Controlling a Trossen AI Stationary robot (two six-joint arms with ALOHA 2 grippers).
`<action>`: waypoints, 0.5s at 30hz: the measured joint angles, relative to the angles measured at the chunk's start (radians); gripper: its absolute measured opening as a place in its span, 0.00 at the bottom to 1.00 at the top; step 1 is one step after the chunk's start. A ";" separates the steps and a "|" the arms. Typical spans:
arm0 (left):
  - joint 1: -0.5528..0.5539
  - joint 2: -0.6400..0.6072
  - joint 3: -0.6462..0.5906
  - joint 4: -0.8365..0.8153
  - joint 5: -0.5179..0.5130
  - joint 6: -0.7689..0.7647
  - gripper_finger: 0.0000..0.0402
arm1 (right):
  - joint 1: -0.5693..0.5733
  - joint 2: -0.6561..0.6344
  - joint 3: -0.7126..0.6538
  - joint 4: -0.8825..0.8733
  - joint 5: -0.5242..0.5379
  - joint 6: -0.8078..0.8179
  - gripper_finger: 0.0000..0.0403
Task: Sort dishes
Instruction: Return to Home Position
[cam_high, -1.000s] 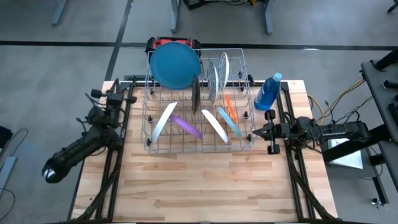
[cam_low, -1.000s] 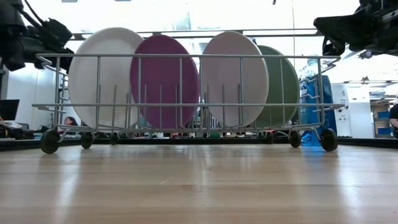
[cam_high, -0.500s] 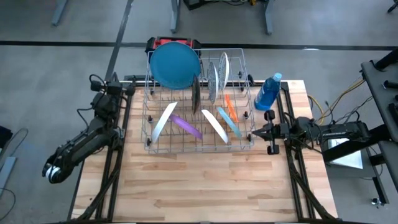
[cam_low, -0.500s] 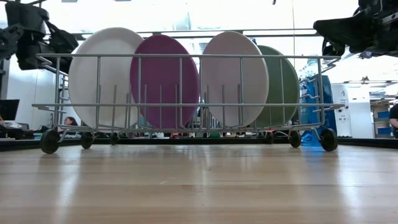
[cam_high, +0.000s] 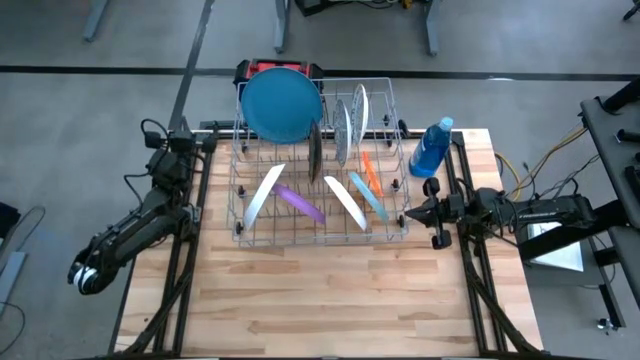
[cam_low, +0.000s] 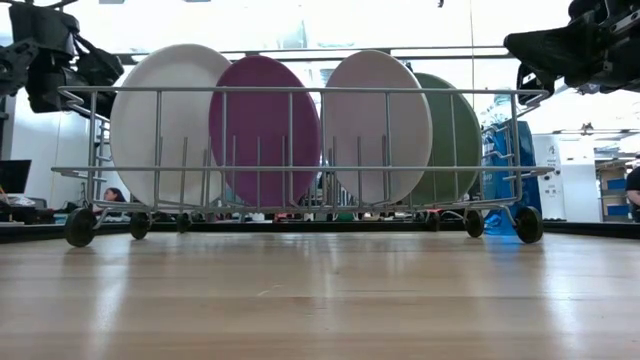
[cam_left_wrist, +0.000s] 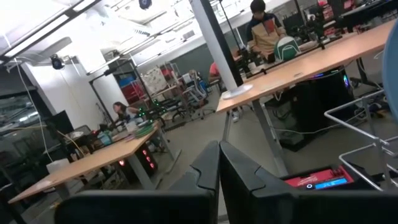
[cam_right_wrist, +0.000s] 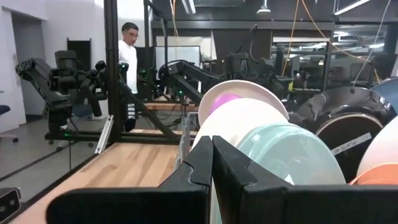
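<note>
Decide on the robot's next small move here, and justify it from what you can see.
Probably hold both grippers still where they are. Every plate in view, such as the blue plate, stands in the rack. Both grippers are shut on nothing, and the right gripper waits at the rack's right side.

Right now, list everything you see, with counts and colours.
table: one, light wood
wire rack: one, silver, table's far half
blue plate: one, large, rack's far left
white plates: three, in rack
purple plate: one, near row
teal-green plate: one, near row's right
orange plate: one, small, rack's right
dark plate, patterned plate: one each, mid rack
blue bottle: one, right of rack
people: several, room behind
left gripper: shut, table's far left corner
right gripper: shut, rack's near right corner
</note>
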 joint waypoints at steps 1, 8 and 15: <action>0.000 0.000 0.000 0.000 0.000 0.000 0.00 | 0.000 0.000 0.000 0.000 0.000 -0.001 0.00; 0.000 0.000 0.000 0.000 0.000 0.001 0.00 | 0.000 0.000 0.000 0.000 0.000 0.006 0.00; 0.000 0.000 0.000 0.000 0.000 0.001 0.00 | 0.000 0.000 0.000 0.000 0.001 -0.009 0.00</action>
